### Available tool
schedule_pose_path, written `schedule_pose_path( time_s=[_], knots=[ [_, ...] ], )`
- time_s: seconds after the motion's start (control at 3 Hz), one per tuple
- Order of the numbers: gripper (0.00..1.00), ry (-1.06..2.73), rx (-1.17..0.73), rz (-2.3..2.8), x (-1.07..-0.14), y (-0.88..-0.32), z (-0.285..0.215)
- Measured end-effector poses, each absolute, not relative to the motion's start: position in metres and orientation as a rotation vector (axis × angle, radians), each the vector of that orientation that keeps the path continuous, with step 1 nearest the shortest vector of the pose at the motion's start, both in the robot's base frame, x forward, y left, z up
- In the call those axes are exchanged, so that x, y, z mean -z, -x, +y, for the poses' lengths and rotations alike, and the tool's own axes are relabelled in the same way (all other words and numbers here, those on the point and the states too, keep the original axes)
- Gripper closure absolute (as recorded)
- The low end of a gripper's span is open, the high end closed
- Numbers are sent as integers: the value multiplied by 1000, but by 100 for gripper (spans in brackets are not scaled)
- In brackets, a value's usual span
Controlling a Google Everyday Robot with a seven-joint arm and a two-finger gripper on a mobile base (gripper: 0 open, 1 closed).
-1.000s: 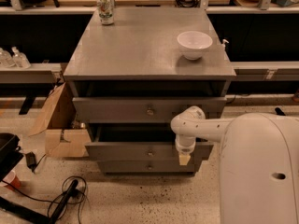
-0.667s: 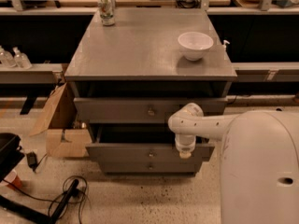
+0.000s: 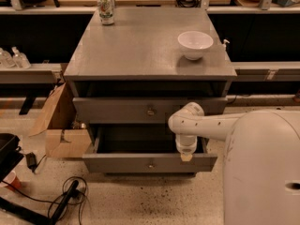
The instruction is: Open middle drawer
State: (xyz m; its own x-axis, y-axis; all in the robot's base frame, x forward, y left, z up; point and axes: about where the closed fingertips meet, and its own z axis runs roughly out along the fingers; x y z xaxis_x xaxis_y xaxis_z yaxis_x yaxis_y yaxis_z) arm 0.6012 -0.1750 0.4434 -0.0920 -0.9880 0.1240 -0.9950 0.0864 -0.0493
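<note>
The grey cabinet (image 3: 140, 55) fills the middle of the camera view. The middle drawer (image 3: 117, 163) is pulled out towards me, and its plain grey inside (image 3: 136, 139) shows. Its small brass knob (image 3: 150, 165) sits at the centre of the front. My gripper (image 3: 186, 156) points down at the top edge of the drawer front, right of the knob, at the end of my white arm (image 3: 206, 125). The taller top drawer (image 3: 117, 110) with its own knob (image 3: 150, 111) is above, slightly out. The lowest drawer is hidden under the open one.
A white bowl (image 3: 195, 44) and a can (image 3: 106, 9) stand on the cabinet top. A cardboard box (image 3: 61, 121) leans at the cabinet's left. Cables (image 3: 65, 200) and a black object (image 3: 8, 151) lie on the floor at the left. My white body (image 3: 262, 172) fills the lower right.
The middle drawer has slid out further towards me, showing more of its inside. My gripper has moved up and forward with the drawer front.
</note>
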Motion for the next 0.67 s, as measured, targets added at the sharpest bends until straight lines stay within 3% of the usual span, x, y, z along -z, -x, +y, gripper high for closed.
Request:
schedule_pose_path(
  time_s=[0.67],
  knots=[
    [100,-2043,-176,-2292,-451,-584,-178]
  ],
)
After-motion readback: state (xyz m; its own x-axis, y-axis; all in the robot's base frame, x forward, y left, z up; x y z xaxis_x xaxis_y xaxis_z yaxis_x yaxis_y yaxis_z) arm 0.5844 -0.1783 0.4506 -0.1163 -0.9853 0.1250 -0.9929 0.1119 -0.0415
